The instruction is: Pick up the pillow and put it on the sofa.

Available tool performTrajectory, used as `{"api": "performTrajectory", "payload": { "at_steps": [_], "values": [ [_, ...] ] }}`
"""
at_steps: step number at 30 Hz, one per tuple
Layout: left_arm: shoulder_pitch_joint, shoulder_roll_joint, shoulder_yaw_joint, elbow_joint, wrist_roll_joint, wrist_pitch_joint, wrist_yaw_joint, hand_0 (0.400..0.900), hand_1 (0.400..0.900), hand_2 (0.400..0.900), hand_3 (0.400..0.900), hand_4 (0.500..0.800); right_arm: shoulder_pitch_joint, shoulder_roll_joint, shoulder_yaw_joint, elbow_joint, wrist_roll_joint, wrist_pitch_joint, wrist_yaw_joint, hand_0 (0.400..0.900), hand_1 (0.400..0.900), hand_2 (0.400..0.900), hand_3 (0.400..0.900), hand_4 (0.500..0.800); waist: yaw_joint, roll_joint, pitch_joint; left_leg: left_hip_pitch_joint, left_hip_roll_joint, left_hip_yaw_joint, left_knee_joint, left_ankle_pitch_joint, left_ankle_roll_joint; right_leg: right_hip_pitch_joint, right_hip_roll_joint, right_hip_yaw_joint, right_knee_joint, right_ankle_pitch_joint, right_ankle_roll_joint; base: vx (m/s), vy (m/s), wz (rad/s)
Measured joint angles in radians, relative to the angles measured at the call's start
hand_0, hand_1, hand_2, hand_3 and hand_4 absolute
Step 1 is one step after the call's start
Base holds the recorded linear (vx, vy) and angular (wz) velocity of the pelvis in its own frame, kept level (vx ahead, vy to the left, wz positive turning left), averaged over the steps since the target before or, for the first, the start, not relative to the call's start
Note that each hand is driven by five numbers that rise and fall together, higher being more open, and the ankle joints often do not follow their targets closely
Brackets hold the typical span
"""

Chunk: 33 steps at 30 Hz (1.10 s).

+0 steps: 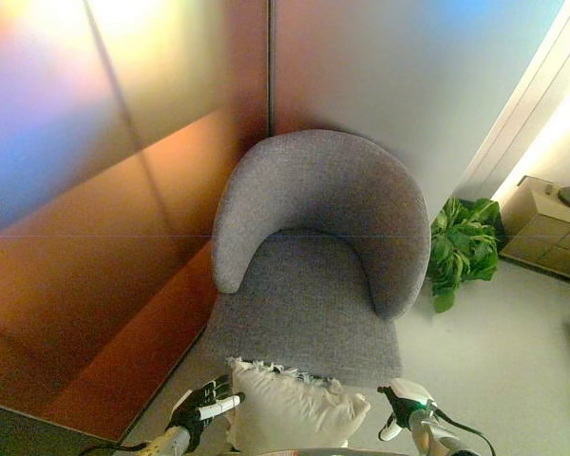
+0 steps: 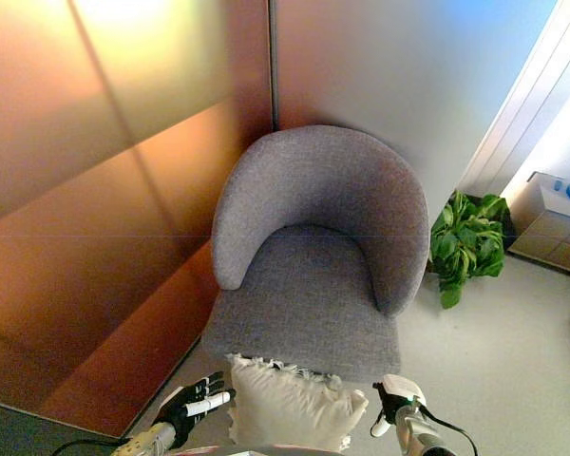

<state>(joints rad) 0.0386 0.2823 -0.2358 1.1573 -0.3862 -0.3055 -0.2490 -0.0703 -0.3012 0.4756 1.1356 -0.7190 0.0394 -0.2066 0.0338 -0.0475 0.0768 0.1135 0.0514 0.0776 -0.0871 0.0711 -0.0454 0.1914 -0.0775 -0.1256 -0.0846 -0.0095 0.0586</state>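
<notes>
Now the pillow (image 1: 290, 408) sits between left hand (image 1: 201, 408) and right hand (image 1: 402, 404) — touching both.

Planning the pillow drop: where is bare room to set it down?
The grey sofa's seat is bare, bordered by its curved backrest and front edge. It is crowded at that front edge, where the pillow sits between the left robot hand and right robot hand.

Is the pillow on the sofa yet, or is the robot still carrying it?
Not yet. The pillow is up between the left hand and right hand, just before the sofa front edge. The seat is bare. Left to do: move it forward, set it down, let go.
</notes>
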Motion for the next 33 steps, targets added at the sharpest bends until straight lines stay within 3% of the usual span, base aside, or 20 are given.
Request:
{"api": "performTrajectory", "payload": {
  "at_steps": [11,20,27,33],
  "values": [
    [0.000,0.000,0.000,-0.043,0.000,-0.001,0.003,0.900,0.900,0.900,0.900,0.800,0.000,-0.002,0.000,-0.006,-0.025,-0.006,0.003,0.900,0.900,0.900,0.900,0.800,0.000,0.001,0.006,0.002,0.000,-0.009,0.000,0.000,0.000,0.008,-0.001,-0.014,-0.001,-0.001,0.002,0.03,-0.018,0.02],
    [0.010,0.003,0.004,-0.059,0.022,-0.002,0.040,0.900,0.900,0.900,0.900,0.800,-0.001,-0.016,0.023,-0.013,-0.101,-0.007,0.012,0.900,0.900,0.900,0.900,0.800,0.011,0.007,0.025,-0.020,-0.003,-0.026,0.000,0.003,0.002,-0.004,-0.004,-0.026,-0.003,-0.004,0.005,0.05,-0.033,0.11],
    [-0.005,0.003,0.003,-0.085,0.021,-0.002,0.065,0.900,0.900,0.900,0.900,0.800,-0.031,-0.026,0.051,-0.013,-0.100,0.003,0.012,0.900,0.900,0.900,0.900,0.800,0.050,0.042,0.057,-0.083,-0.011,-0.064,0.006,0.026,0.003,-0.049,-0.004,-0.064,0.000,-0.001,0.004,0.00,-0.022,0.19],
    [-0.017,0.004,-0.001,-0.117,0.016,-0.014,0.073,0.900,0.900,0.900,0.900,0.800,-0.125,-0.039,0.071,0.001,-0.089,0.023,0.012,0.900,0.900,0.900,0.900,0.800,0.058,0.082,0.101,-0.138,-0.018,-0.101,0.007,0.045,0.004,-0.089,-0.004,-0.099,0.005,0.000,0.005,-0.04,-0.002,0.11]
  ]
}}
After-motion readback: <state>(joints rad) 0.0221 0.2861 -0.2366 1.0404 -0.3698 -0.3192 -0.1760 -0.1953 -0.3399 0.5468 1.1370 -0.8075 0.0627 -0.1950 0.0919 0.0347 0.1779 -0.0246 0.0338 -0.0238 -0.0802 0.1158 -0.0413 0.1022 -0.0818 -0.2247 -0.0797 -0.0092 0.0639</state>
